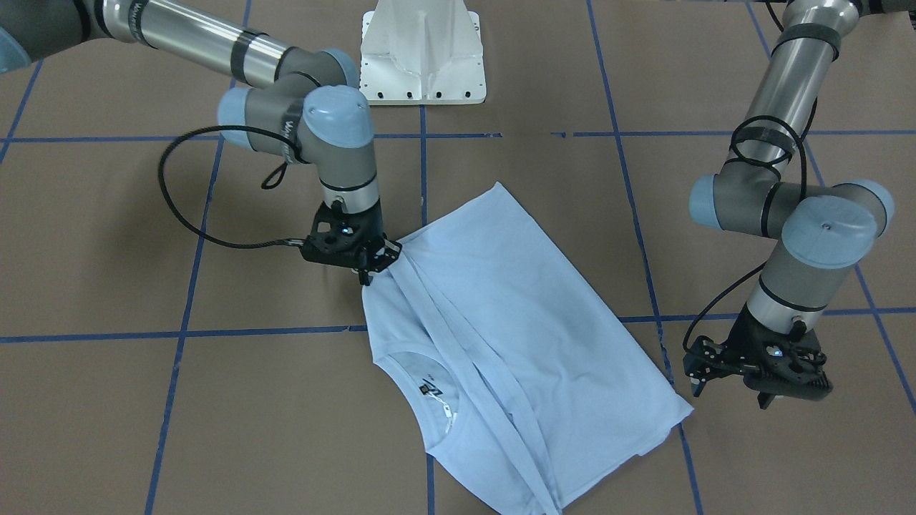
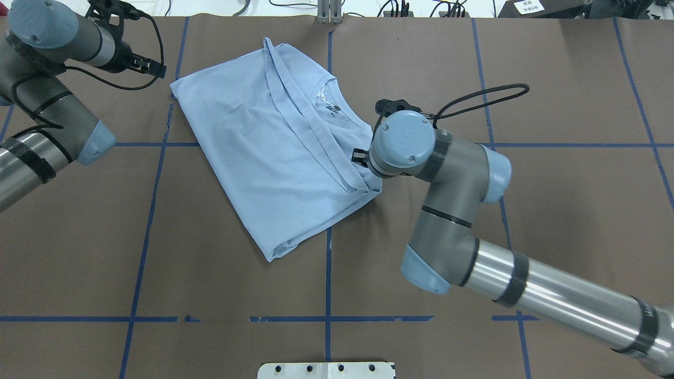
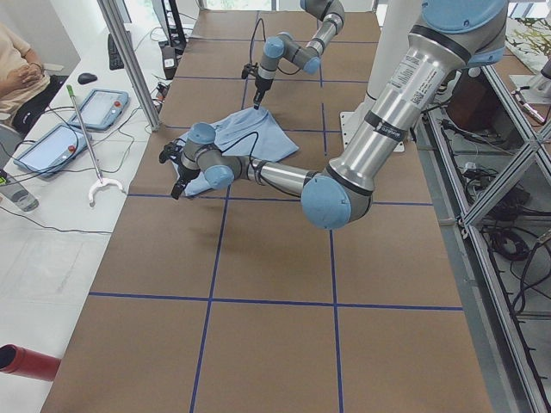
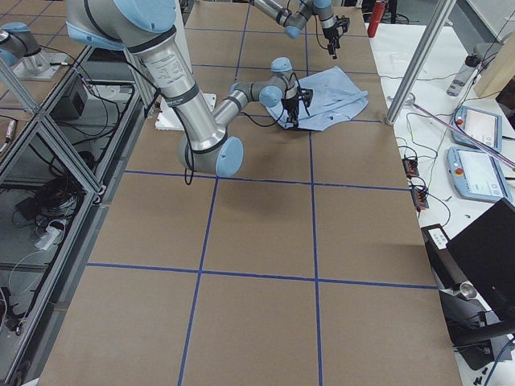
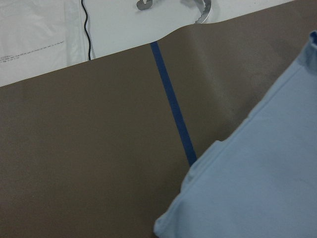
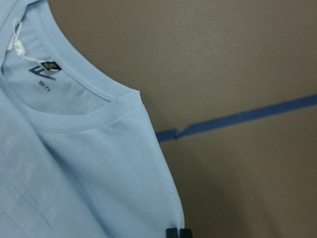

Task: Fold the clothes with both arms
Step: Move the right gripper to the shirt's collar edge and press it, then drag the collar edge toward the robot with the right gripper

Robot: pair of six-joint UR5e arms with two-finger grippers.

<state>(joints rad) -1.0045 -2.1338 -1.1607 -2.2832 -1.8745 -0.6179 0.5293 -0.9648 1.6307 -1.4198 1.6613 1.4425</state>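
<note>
The pale blue T-shirt (image 1: 515,307) lies partly folded on the brown table, collar and black neck label (image 1: 429,390) facing up, with a long folded strip across it. It also shows in the overhead view (image 2: 263,142). My right gripper (image 1: 368,268) is shut on the shirt's edge beside the collar. The right wrist view shows its fingertips (image 6: 177,233) pressed together on the fabric (image 6: 99,173). My left gripper (image 1: 730,392) is open and empty, just off the shirt's corner. The left wrist view shows that corner (image 5: 262,183) but no fingers.
The white pedestal base (image 1: 422,57) stands at the robot's side of the table. Blue tape lines (image 2: 326,318) cross the brown surface. Tablets (image 3: 52,142) and a seated person (image 3: 21,64) are beyond the far table edge.
</note>
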